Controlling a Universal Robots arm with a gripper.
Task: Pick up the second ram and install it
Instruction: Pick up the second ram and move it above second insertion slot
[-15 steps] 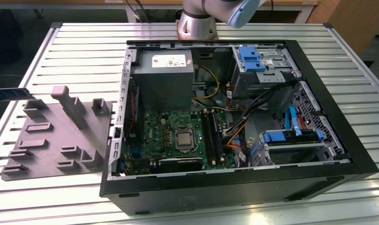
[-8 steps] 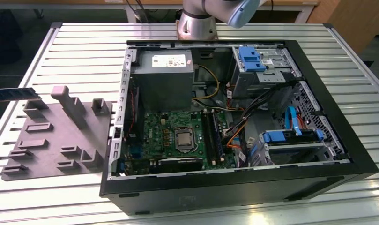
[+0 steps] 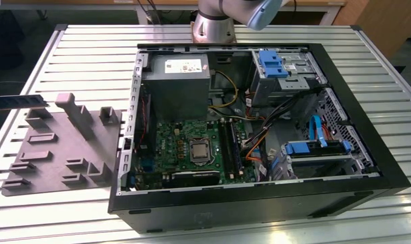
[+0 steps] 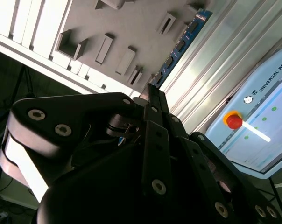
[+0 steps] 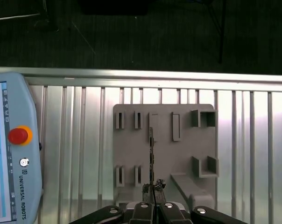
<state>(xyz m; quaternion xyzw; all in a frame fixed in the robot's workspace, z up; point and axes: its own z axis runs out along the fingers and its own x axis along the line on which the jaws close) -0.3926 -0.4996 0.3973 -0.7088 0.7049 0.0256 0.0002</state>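
pick step looks done: the black pincer (image 5: 152, 187) is clamped on one end of the long thin blue ram stick (image 5: 151, 149), which pokes straight out past its tips, over the grey plastic fixture plate (image 5: 183, 154). not installed yet. i reckon seating it calls for its edge square to the black motherboard slots (image 3: 230, 145).

The gripper (image 4: 150, 95) is matte black, its bars dotted with silver screws (image 4: 158, 186). The arm (image 3: 213, 24) is silver-grey, capped pale blue.

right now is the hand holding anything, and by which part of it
The hand grips the second ram at one end; the rest of the stick juts out free.
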